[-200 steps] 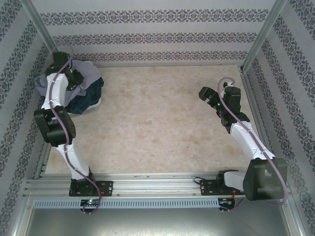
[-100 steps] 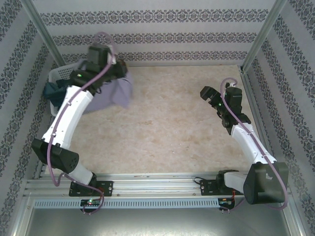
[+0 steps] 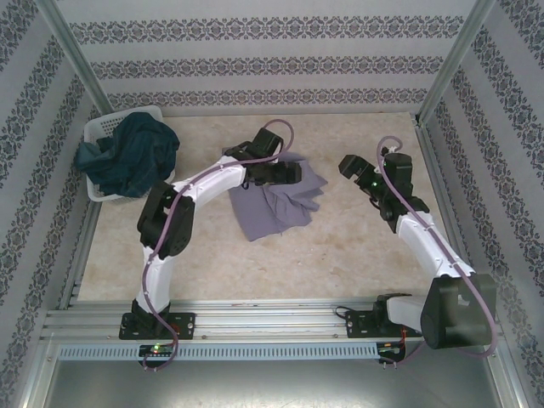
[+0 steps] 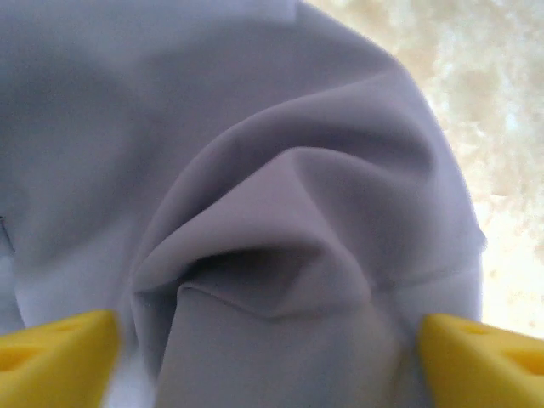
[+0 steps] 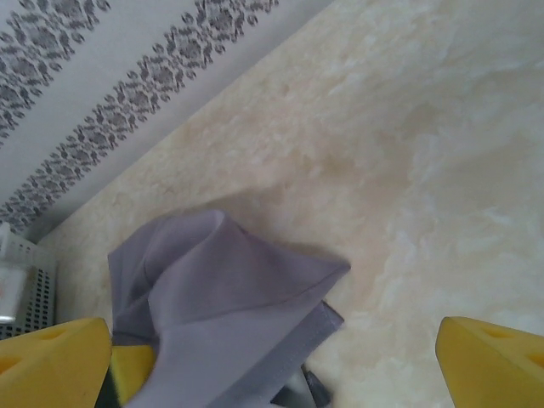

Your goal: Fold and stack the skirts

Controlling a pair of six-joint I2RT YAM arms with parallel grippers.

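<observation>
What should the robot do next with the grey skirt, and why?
Probably move the right hand left to the grey skirt's nearest edge. The skirt lies bunched on the table, the left hand is open over it, and the right hand is open, apart from it, so both could pull it flat.

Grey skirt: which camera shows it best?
Top external: nearly the whole grey skirt lies crumpled on the table, outline visible. Left wrist gives close-up folds; right wrist catches one end of it.

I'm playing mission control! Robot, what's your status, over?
Both open: left gripper above lavender skirt, right gripper empty. Lavender skirt crumpled on table, unfolded. Teal skirt in basket. Nothing blocking, over.
</observation>
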